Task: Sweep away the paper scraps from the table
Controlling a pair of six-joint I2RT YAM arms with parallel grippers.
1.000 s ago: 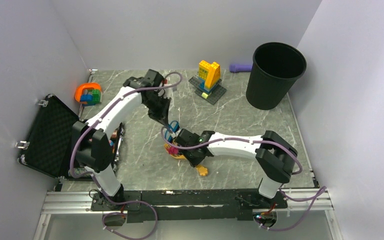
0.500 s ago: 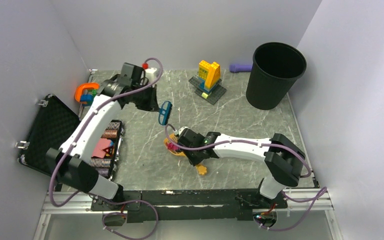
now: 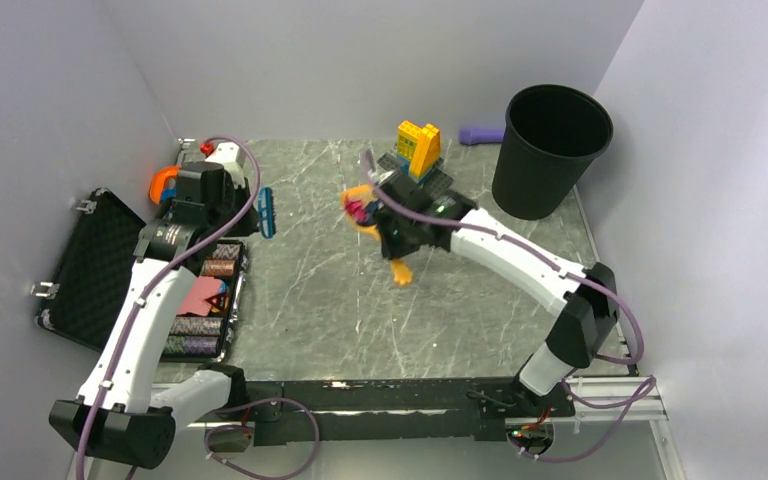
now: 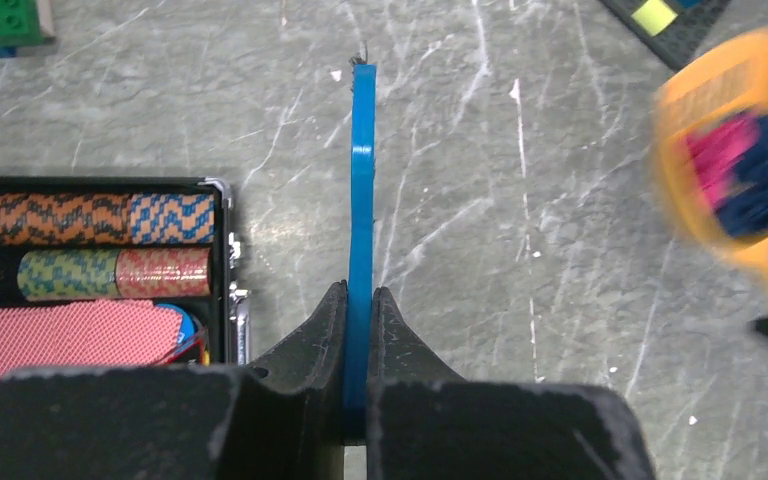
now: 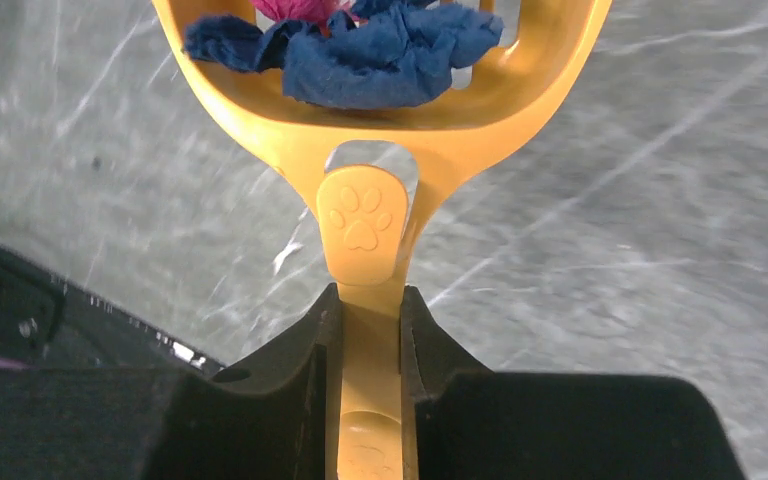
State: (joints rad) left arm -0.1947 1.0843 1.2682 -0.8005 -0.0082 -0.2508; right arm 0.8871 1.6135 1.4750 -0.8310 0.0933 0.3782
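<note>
We've got the left arm with its elbow folded low at the bottom left of the frame and the forearm running up to the upper left. The wrist is turned toward frame centre. Left tool is pinched flat on the blue brush, held edge-on. Our right arm has its elbow at frame right and the forearm stretched up-left to upper centre. Right tool is clamped on the orange dustpan handle. We see no gap at either grip.

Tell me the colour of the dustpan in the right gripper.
The dustpan is orange-yellow, paw print on its handle; best seen in the right wrist view.
</note>
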